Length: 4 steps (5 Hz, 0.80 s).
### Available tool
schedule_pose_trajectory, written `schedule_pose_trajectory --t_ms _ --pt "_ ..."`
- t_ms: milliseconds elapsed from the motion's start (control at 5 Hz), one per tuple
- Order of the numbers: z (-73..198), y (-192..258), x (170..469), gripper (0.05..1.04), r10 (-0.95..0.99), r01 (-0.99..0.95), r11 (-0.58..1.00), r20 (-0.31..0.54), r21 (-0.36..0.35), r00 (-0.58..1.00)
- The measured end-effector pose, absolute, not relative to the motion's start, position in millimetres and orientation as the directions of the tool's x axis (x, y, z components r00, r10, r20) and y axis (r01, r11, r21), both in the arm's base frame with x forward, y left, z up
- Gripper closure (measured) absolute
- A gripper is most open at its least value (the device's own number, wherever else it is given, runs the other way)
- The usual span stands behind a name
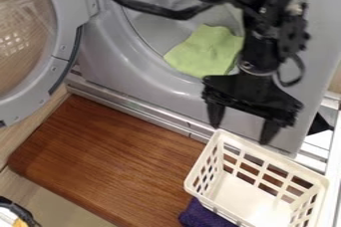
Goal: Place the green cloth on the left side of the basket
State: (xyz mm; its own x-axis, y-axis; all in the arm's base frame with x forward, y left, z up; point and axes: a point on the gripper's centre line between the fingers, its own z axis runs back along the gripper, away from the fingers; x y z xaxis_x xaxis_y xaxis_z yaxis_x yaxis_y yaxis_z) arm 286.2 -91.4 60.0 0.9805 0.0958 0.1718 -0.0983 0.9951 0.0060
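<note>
Spread wide, with nothing pinched between its fingers, the tool [240, 135] hangs over the machine's lower front, tips pointing down; that gap would suit gathering a fold of soft fabric. Far to its left, the round door [65, 27] stands swung open, which leaves the mouth of the front-loading machine [113, 59] free to reach into. Below and left of the tool is the wooden counter [113, 156], a flat place where a cloth could lie beside the basket. Up and left of the tool, the green cloth [206, 52] rests crumpled in the machine's mouth, apart from the fingertips, its slack folds probably offering an easy grip. Below the tool, a dark purple cloth [203, 216] sits at the basket's near left edge; whether it is tucked underneath I can't tell. Just below and right of the tool, the white plastic basket [250, 197] stands upright, close to the machine, so the carry should be short. Picking up the green cloth seems the step in hand.
</note>
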Motion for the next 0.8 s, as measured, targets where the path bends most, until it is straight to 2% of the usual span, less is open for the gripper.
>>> schedule_pose_trajectory --t_ms 200,600,800 --pt "61.3 -70.0 291.1 0.083 0.171 -0.173 0.985 0.167 -0.002 0.971" --pt "86.7 -41.4 306.2 0.083 0.287 -0.283 0.958 0.23 -0.052 0.93" --pt "96.8 -41.2 308.6 0.083 0.288 -0.279 0.958 0.251 -0.072 0.924"
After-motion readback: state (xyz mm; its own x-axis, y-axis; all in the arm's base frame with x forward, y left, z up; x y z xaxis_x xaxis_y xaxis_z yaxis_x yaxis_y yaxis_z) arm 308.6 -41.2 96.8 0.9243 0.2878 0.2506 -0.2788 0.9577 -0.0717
